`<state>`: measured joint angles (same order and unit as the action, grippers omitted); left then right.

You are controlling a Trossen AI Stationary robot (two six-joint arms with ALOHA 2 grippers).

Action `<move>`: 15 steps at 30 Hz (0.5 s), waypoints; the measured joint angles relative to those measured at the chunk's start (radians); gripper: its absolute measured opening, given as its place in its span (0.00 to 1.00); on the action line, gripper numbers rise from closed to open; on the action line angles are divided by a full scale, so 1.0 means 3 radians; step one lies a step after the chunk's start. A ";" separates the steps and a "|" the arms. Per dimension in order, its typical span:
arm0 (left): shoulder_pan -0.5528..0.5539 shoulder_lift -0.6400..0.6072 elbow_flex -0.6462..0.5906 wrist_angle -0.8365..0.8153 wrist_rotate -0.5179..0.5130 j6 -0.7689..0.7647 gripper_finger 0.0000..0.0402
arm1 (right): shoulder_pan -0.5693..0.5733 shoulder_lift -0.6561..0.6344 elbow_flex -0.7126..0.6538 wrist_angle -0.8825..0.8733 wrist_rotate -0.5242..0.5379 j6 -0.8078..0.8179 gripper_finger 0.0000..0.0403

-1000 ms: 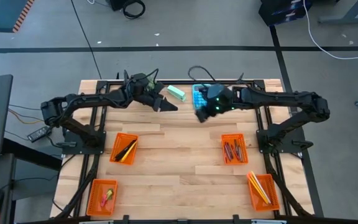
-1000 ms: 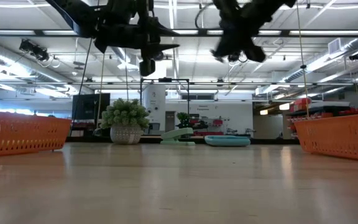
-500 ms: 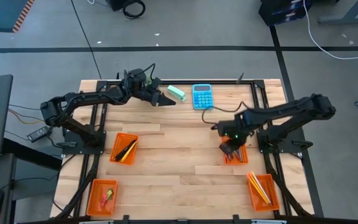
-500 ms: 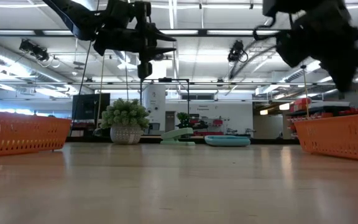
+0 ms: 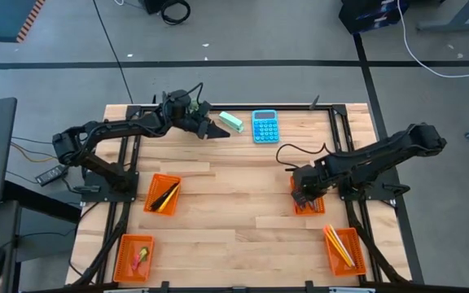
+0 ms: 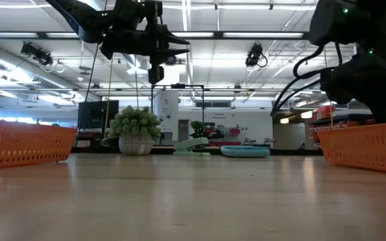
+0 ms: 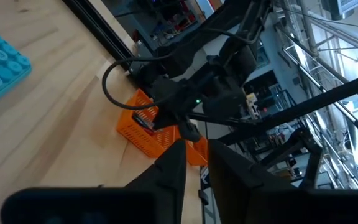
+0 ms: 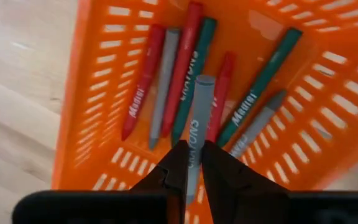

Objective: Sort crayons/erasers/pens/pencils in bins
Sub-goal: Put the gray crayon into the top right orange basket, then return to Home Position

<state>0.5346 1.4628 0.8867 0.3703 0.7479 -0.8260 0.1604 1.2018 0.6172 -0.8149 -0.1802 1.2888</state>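
Left arm's stretched out toward the far side of the table, its end effector [image 5: 218, 132] up in the air with fingers nearly together. Right arm's bent in low, its end effector [image 8: 191, 163] pointing down, fingers pinched on a grey crayon [image 8: 196, 124].

Tool [image 8: 192, 163] grips grey crayon [image 8: 197, 118] (over bin [image 8: 92, 93]).
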 joint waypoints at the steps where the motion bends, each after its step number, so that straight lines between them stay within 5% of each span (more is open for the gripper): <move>1: 0.0000 0.0000 0.0000 0.0000 0.0000 -0.0004 0.18 | 0.0000 0.0000 -0.0027 0.0056 0.0000 0.0006 0.13; 15: 0.0000 -0.0251 -0.0003 0.0133 -0.0039 0.0001 0.04 | 0.0000 -0.0009 -0.0164 0.0266 0.0060 -0.0010 0.15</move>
<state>0.5346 1.3875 0.8860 0.4104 0.7361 -0.8258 0.1604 1.1992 0.5680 -0.7350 -0.1623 1.2859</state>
